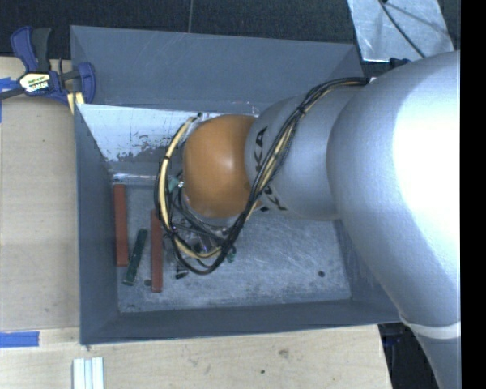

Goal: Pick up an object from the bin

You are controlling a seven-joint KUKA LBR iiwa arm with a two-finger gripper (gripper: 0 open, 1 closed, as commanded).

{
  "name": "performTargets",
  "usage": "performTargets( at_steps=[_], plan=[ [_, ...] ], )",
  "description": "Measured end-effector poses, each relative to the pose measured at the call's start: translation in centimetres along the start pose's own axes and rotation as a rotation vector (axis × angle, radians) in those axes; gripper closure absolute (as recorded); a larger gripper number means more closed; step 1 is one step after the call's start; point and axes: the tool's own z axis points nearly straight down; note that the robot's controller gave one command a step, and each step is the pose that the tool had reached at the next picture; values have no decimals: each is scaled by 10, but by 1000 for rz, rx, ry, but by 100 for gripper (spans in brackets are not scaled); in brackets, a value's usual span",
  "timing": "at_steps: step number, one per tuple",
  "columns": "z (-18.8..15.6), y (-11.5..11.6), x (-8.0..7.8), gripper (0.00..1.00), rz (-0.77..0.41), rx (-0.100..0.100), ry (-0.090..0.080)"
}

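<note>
Dark lettering (263, 146) is showing on the arm's silver link (308, 168), partly covered and not legible.

My smooth arm shell (389, 160) is silver-grey. The rounded dome cover on my wrist (215, 164) is orange-brown, looped with black and yellow cables (196, 259). The square metal bin (227, 63) is dull blue-grey, its floor scuffed whitish and its far wall pale with dark speckles. The long flat stick (121, 225) and the second flat stick (156, 250) are reddish-brown, and the slim pen-like stick (135, 258) is dark green.
</note>
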Motion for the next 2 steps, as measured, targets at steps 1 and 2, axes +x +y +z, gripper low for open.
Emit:
performTargets(
  at_steps=[1, 2],
  plan=[
    [0, 11, 48, 100, -350, -1, 4],
    [-36, 26, 27, 100, -31, -1, -1]
  ],
)
